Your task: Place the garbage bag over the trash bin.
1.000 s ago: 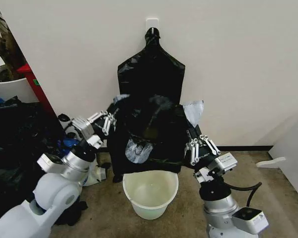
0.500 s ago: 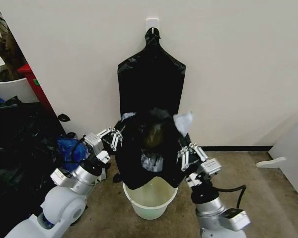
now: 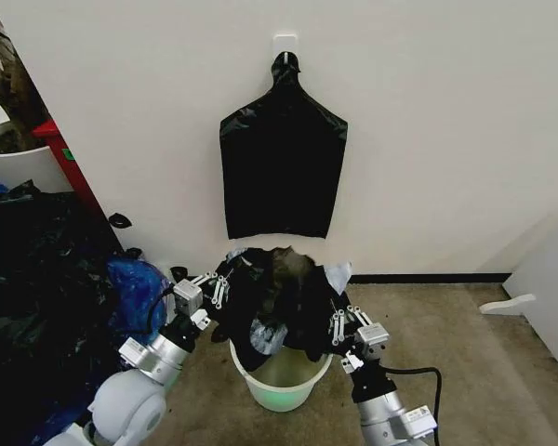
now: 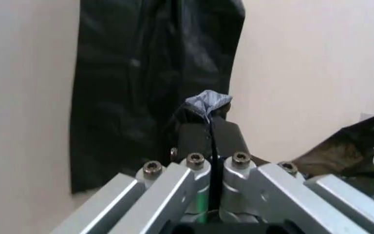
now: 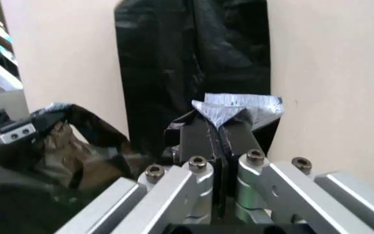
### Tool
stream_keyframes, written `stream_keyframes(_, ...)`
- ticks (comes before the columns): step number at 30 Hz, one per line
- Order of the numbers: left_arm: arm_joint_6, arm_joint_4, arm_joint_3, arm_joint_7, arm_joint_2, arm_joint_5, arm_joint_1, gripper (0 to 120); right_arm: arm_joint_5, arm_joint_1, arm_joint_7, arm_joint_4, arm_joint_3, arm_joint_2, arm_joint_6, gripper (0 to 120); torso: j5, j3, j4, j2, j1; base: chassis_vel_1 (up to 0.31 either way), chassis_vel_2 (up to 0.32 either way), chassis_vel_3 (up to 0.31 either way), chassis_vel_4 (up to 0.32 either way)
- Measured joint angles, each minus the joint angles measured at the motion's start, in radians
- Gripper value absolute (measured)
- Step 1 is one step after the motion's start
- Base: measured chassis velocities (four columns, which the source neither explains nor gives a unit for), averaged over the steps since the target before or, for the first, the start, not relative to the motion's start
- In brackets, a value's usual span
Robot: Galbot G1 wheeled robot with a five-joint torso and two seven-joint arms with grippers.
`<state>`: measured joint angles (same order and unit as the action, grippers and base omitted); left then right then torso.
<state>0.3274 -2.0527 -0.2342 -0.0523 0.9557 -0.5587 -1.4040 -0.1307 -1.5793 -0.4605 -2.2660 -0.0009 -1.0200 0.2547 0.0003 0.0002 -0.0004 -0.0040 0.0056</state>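
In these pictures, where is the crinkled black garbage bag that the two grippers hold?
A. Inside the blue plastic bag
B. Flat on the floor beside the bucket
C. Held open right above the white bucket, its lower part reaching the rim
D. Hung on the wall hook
C: the left gripper and the right gripper each pinch an edge of the garbage bag, which hangs over the trash bin, its lower folds at the rim.
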Motion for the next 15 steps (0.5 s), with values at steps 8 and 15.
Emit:
stream_keyframes(8,-0.044,-0.032,0.091,-0.002,0.006,-0.210,0.044,0,-0.115,-0.039,-0.057,-0.097,0.003,0.081,-0.121,0,0.0000,0.000,-0.0002,0.000,0.000,0.000,0.000,0.000,0.000)
stream_keyframes(15,-0.034,0.019,0.131,-0.070,-0.019,-0.400,0.080,0,-0.260,0.036,-0.083,-0.165,-0.001,0.085,-0.195,0,-0.0002,0.000,0.0001,0.000,0.000,0.000,0.000,0.000,0.000)
